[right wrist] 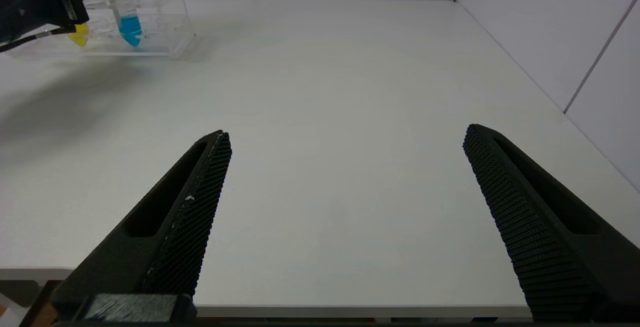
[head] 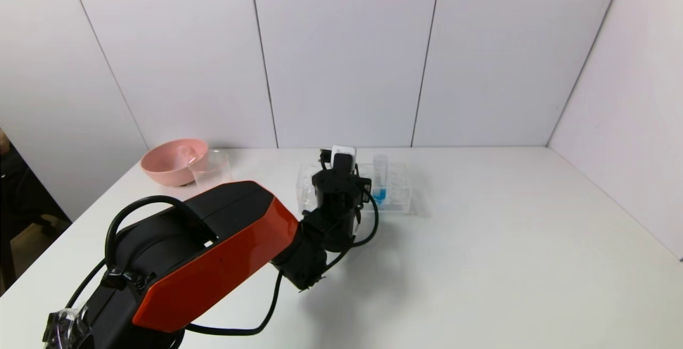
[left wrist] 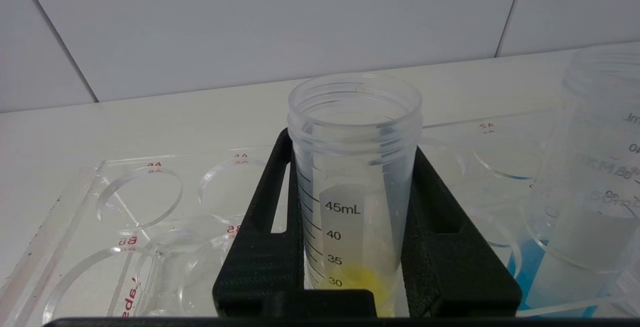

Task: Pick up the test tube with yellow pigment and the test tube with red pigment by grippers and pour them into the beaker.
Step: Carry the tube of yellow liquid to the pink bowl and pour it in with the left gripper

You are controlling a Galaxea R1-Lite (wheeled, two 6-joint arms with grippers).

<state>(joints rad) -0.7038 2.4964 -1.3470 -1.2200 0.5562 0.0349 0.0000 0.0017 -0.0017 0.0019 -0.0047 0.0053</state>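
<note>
Left tool (left wrist: 356, 247) clamped on the clear graduated test tube with yellow pigment (left wrist: 352, 177), black fingers (left wrist: 265, 247) pressed to both sides below the threaded mouth. Tube stands upright in the clear acrylic rack (head: 397, 194) at the far middle of the white table (head: 507, 242); yellow liquid pooled low in the bottom.

Risks, as judged:
- Lifting off-vertical could jam the tube in its hole and drag the light rack along.
- The blue-liquid tube (head: 380, 178) stands just beside; a sideways swing could knock it.
- The mouth is uncapped; tipping early would spill.

Clear beaker (head: 211, 170) sits well left, touching or just beside the pink bowl (head: 173, 159). No red tube visible.

Right tool (right wrist: 345, 217) parked well above the near table edge, fingers wide apart, holding nothing.
</note>
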